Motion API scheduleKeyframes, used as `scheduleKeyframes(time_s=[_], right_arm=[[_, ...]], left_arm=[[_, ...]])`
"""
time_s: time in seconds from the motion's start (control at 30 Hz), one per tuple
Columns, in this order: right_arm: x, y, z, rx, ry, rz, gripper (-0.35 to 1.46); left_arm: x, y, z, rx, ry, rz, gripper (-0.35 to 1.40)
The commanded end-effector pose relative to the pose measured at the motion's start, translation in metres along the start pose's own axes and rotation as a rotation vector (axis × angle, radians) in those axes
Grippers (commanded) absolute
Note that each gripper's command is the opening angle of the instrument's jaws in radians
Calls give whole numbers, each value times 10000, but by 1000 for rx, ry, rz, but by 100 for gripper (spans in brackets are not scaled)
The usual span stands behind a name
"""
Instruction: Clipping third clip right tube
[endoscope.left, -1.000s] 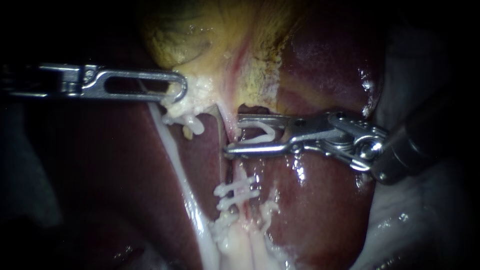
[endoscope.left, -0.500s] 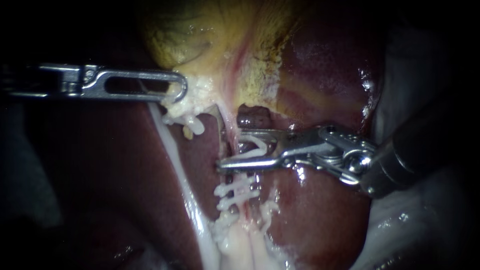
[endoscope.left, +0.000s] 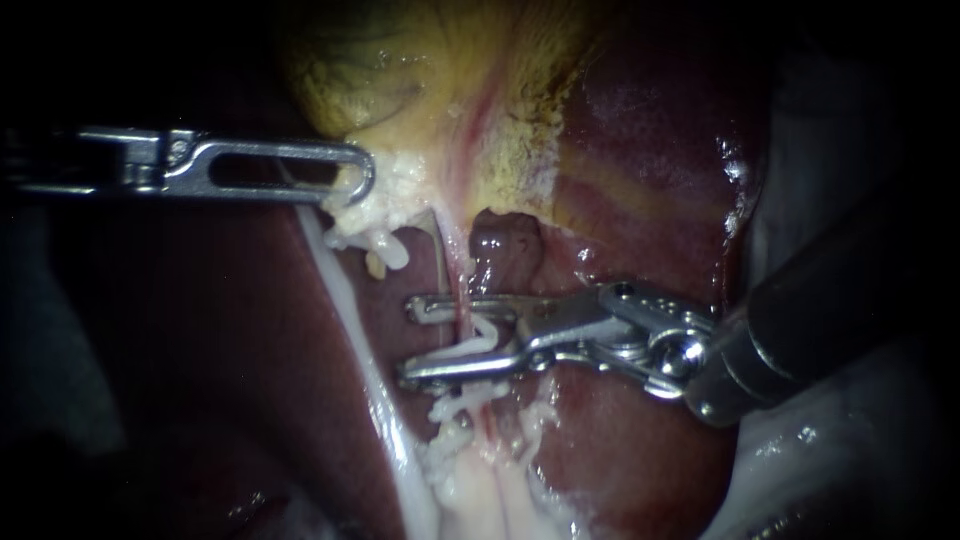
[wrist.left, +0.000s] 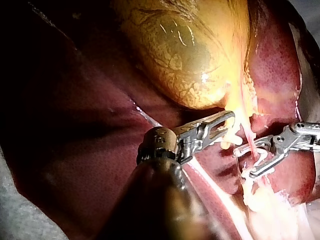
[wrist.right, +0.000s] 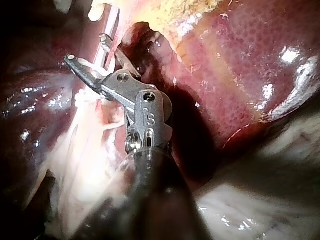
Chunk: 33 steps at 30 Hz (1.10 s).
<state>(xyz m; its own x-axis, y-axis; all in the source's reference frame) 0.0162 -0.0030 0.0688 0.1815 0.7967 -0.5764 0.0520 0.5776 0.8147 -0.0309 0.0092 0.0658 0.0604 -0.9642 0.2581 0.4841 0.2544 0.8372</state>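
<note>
**Two jaws astride the tube**

Right instrument (endoscope.left: 407, 343) carries an open white clip (endoscope.left: 487, 335) between wide-spread jaws at frame centre, straddling the right tube (endoscope.left: 462, 270). Closing this near the set clips (endoscope.left: 455, 405) just below risks overlap or a partial bite. The tube runs near vertical, from the gallbladder (endoscope.left: 420, 80) downward. The clip lies crosswise, mouth toward frame left. Left instrument (endoscope.left: 358, 185) grips pale tissue (endoscope.left: 385, 215) at upper left.
</note>
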Motion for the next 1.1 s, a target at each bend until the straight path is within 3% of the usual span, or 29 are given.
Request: scheduleKeyframes(time_s=[0.03,0.8,0.93,1.0,1.1], right_arm=[[3,0,-1,-1,1,2,41],[26,10,-5,-25,-33,-1,28],[27,7,-9,-48,-90,-9,-35],[30,5,-11,-110,-130,-9,-35],[31,4,-14,-119,-136,-7,-35]], left_arm=[[0,0,0,0,0,0,-35],[1,1,1,1,-3,1,-35],[1,1,1,1,-3,1,-35],[1,1,1,2,-3,1,-35],[1,1,1,2,-3,1,-35]])
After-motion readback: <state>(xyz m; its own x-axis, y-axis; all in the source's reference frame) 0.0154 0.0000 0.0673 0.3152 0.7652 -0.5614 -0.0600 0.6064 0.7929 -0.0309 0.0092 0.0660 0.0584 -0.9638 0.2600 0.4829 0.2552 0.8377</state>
